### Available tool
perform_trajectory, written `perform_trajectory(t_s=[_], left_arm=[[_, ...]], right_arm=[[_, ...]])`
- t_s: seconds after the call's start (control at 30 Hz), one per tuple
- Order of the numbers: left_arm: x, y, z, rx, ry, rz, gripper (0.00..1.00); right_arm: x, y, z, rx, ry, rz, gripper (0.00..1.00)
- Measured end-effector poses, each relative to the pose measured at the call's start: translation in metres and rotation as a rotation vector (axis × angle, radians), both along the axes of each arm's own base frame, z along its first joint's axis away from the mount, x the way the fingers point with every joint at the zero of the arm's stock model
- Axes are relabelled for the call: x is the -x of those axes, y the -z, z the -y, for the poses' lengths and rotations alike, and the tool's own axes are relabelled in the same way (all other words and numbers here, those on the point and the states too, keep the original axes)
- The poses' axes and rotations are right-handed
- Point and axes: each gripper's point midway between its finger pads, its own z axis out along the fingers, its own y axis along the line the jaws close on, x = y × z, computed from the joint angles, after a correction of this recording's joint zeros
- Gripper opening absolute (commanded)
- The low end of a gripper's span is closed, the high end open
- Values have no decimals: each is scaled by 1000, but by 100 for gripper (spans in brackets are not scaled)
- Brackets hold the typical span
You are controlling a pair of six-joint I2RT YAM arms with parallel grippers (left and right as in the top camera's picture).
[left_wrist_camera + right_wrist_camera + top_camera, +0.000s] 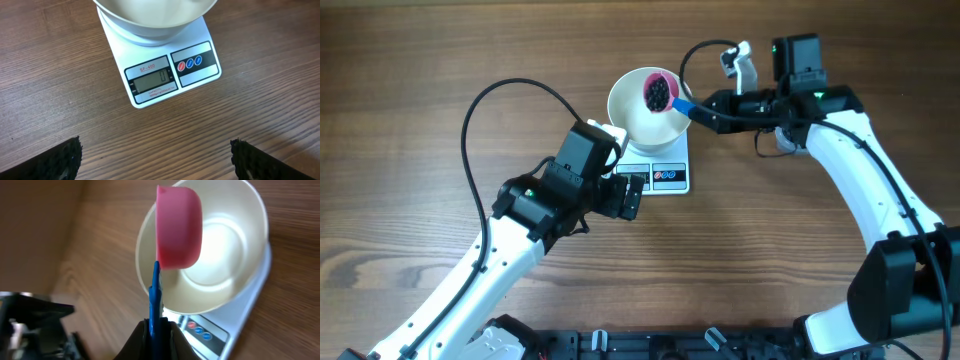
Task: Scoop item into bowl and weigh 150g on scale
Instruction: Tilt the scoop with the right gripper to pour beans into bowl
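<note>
Progress: white round bowl (pixel 628 118) on white scale (pixel 670 176) empty | R gripper (pixel 156 334) grips pink scoop (pixel 179 227), black beads (pixel 658 93) | L gripper (pixel 157 162) wide

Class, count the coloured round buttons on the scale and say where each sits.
3, in a row on the scale, beside its display: red button nearest it, middle blue button, outer blue button. None seems hidden.

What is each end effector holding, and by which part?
The right end effector pinches the scoop by its blue handle end; left end effector holds nothing.
</note>
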Motion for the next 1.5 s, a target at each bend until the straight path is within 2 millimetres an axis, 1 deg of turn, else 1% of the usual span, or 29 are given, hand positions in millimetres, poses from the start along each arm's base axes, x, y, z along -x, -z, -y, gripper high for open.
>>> perform_trajectory(t_s=[0.2, 0.33, 0.43, 0.53, 0.7, 0.77, 0.83, 1.03, 1.17, 1.4, 1.5], left_arm=[[0, 0, 0, 0, 0, 0, 100], [0, 0, 0, 0, 0, 0, 100], [0, 0, 0, 0, 0, 0, 100], [0, 0, 0, 0, 0, 0, 100], [0, 0, 0, 0, 0, 0, 100], [0, 0, 0, 0, 0, 0, 100], [0, 0, 0, 0, 0, 0, 100], [0, 0, 0, 0, 0, 0, 100], [0, 0, 0, 0, 0, 0, 100], [0, 0, 0, 0, 0, 0, 100], [0, 0, 0, 0, 0, 0, 100]], right_arm=[[0, 10, -4, 105, -29, 64, 4], [2, 14, -11, 173, -55, 97, 4], [-1, 8, -17, 209, -71, 141, 4], [-3, 5, -14, 247, -61, 158, 4], [2, 10, -4, 329, -83, 153, 4], [2, 7, -4, 356, -100, 172, 4], [-1, -1, -8, 387, -109, 213, 4], [-3, -5, -9, 415, -109, 236, 4], [-12, -23, -6, 448, -106, 294, 4], [-12, -23, -1, 485, -116, 308, 4], [-8, -21, 0, 495, -132, 298, 4]])
